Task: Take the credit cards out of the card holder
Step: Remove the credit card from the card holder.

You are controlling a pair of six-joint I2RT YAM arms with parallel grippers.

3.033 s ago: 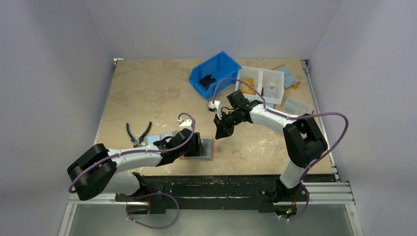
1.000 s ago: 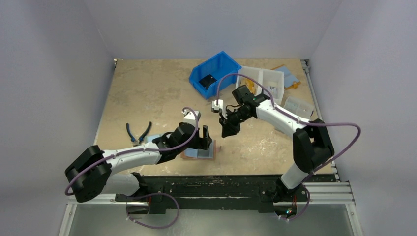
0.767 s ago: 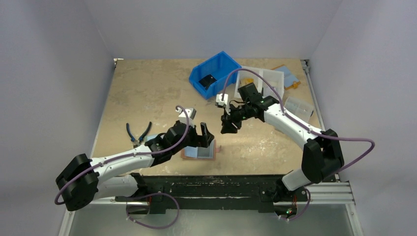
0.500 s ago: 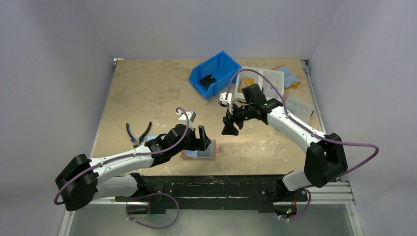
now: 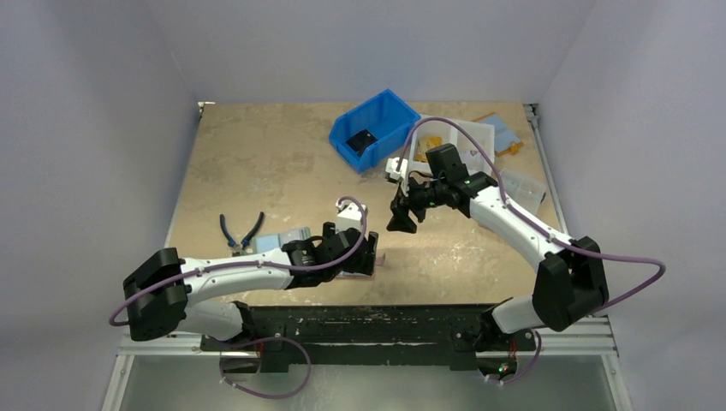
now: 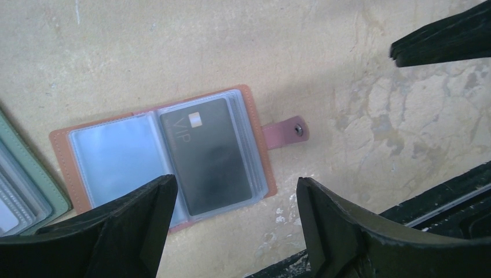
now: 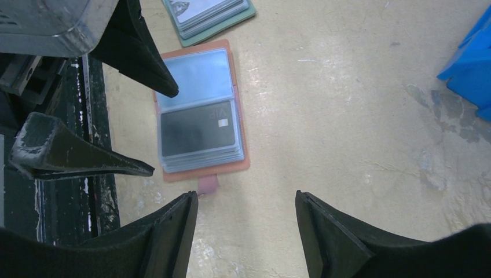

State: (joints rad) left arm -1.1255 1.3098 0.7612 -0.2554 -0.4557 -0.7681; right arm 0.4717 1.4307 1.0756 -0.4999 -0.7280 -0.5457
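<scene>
The card holder [image 6: 168,162] lies open and flat on the table, salmon-brown at the edges, with its snap tab [image 6: 286,130] pointing right. Its left page is an empty light-blue sleeve. The right page holds a dark grey credit card [image 6: 208,153] marked VIP, on top of several stacked sleeves. My left gripper [image 6: 234,182] hovers open just above the holder's near edge, touching nothing. My right gripper [image 7: 246,200] is open and empty, higher up and beyond the tab, with the holder [image 7: 200,110] ahead of it. From above, the left gripper [image 5: 366,253] hides most of the holder.
A green card folder [image 7: 208,14] lies just left of the holder. Pliers [image 5: 240,231] lie further left. At the back stand a blue bin [image 5: 372,128], a white compartment tray [image 5: 458,145] and a clear box [image 5: 518,184]. The black table rail [image 7: 92,174] runs close by the holder.
My left gripper has risen a little over the open card holder. My right wrist has drawn back a little toward the far right, and its jaws now stand apart.
</scene>
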